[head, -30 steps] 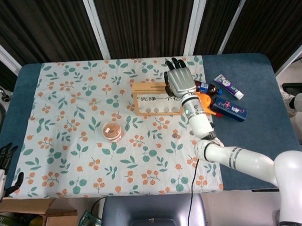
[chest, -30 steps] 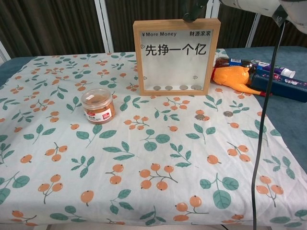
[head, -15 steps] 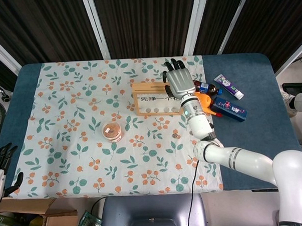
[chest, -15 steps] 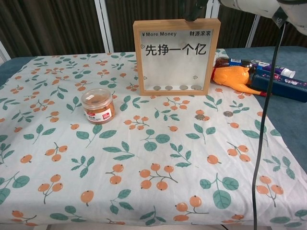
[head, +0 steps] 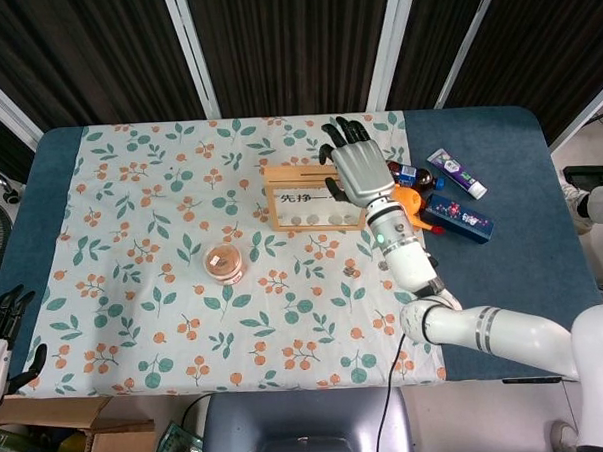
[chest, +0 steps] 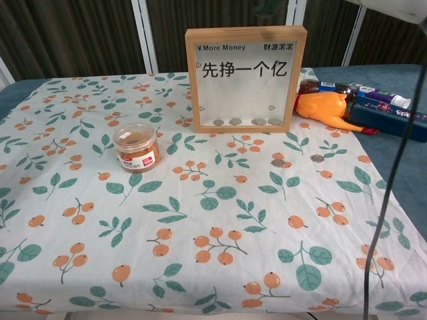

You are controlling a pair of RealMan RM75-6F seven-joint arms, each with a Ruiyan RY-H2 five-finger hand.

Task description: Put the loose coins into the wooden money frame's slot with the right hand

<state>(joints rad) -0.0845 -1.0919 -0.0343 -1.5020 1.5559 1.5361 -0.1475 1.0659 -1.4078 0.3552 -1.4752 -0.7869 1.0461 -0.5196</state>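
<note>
So nearest the robot on the surface (chest: 400, 200) there's just flowery cloth, then two loose coins (chest: 278, 162) on it, just right of centre and short of the frame, so there's more to go. Left of those sits a small clear jar (chest: 136, 147) with a lid on and something orange-brown inside, can't tell what. Behind that stands the wooden money frame (chest: 245, 79), upright, with four coins in a row along its bottom ledge. The right hand (head: 359, 169) has lifted off the frame's top since a second ago, out of the chest view now, fingers (head: 341, 132) spread and holding nothing, so my guess is a coin just went in. Left hand (head: 5, 311) hangs off the near-left corner, fingers apart.
</note>
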